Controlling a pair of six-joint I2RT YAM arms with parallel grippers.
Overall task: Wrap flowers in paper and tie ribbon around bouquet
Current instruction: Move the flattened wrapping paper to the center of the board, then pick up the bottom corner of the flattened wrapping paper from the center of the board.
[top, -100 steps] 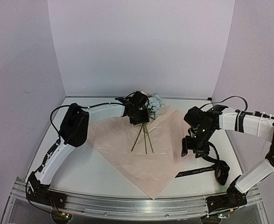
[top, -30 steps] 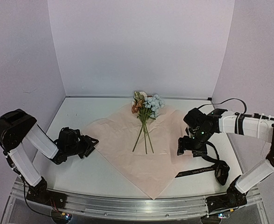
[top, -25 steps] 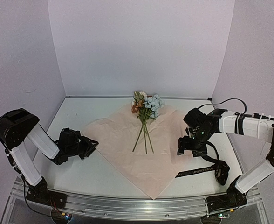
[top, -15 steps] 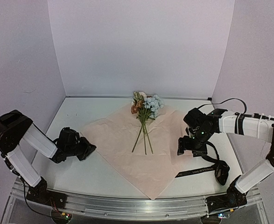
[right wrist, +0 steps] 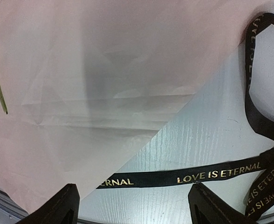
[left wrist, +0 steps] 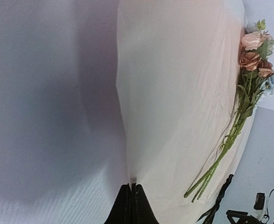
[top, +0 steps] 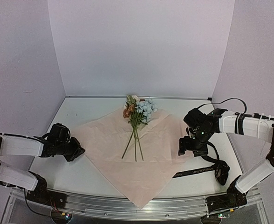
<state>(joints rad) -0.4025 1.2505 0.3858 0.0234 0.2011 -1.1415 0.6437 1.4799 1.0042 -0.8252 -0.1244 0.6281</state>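
Note:
The pale pink paper [top: 146, 154] lies flat as a diamond on the table. On its upper middle rest the flowers [top: 136, 112], blooms at the far end and green stems pointing toward me. My left gripper [top: 81, 152] is shut on the paper's left corner; in the left wrist view the closed tips [left wrist: 132, 187] pinch the paper [left wrist: 174, 93] edge, with the flowers [left wrist: 251, 60] at far right. My right gripper [top: 189, 150] hangs open over the paper's right edge. Its wrist view shows the black ribbon [right wrist: 197, 175] on the table between the wide-apart fingers [right wrist: 58, 207].
The ribbon [top: 198, 171] runs from the paper's lower right edge into loops beside the right arm's base. White walls close in the table on three sides. A metal rail [top: 137, 210] borders the near edge.
My left gripper has shut on the paper's left corner and drawn back left. The sheet and flowers slid left with it. The right arm has not moved.

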